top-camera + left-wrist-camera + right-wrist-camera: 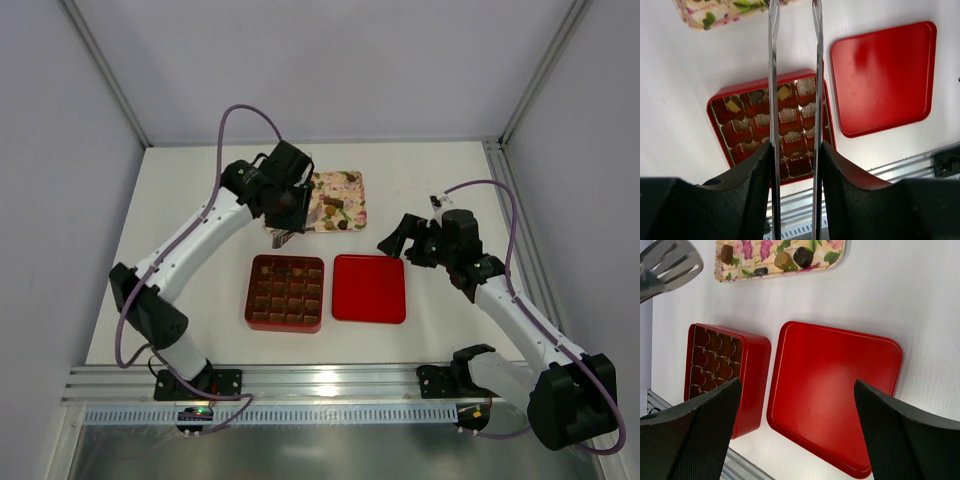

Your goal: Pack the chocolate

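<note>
Black fingers (747,175) of the left gripper (795,152) are set narrow, pinching a pair of tongs (773,75) whose two thin blades run forward from between them. Under the blades lies the open red box (720,100). Just past the blade tips is the flowered tray (700,15). The tips run out of view, so I cannot tell whether they carry anything.

A few pieces of chocolate (803,256) lie loose on the tray, and some box cells look filled. The right gripper (397,235) is spread wide and empty, with the red lid (835,390) below the gap between its fingers.

I think the main risk is a small piece squirting out from the smooth blades if the squeeze lands off-centre. A piece could also drop into a cell that is already filled. A low approach could nudge the light tray aside.
</note>
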### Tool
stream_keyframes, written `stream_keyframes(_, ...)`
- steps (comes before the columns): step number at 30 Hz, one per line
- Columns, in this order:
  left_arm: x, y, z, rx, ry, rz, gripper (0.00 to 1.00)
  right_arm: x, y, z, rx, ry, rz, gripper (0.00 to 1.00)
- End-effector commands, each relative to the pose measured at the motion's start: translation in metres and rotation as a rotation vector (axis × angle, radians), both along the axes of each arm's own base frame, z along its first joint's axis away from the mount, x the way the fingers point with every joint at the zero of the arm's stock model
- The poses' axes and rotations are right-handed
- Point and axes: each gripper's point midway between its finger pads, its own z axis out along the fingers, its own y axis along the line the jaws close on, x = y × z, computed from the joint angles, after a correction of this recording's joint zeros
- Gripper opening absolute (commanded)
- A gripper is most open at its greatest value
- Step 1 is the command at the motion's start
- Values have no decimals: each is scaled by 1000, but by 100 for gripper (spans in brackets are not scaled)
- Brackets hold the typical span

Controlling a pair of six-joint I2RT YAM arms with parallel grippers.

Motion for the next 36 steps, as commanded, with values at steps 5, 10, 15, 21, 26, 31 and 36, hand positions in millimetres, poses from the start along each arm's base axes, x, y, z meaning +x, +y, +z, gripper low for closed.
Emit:
stream_keyframes(5,68,-21,-12,12,-31,-15,41,4,3,23,0,-71,25,93)
stream_keyframes(10,84,-38,-31,14,2,-40,42,3,3,24,-2,-73,30,93)
stream_keyframes(15,95,-49,-52,22,30,-42,44,3,2,25,-12,-76,35,93)
stream_keyframes(21,104,-54,-67,39,43,-40,45,3,2,25,-17,-78,40,93)
stream_keyframes(26,111,-59,-73,39,43,-40,45,1,1,25,-25,-81,41,93)
stream_keyframes(31,117,-64,-81,41,49,-34,46,-1,-1,24,-36,-82,40,93)
stream_keyframes(36,122,-66,-89,52,59,-24,45,-2,-2,23,-41,-82,43,93)
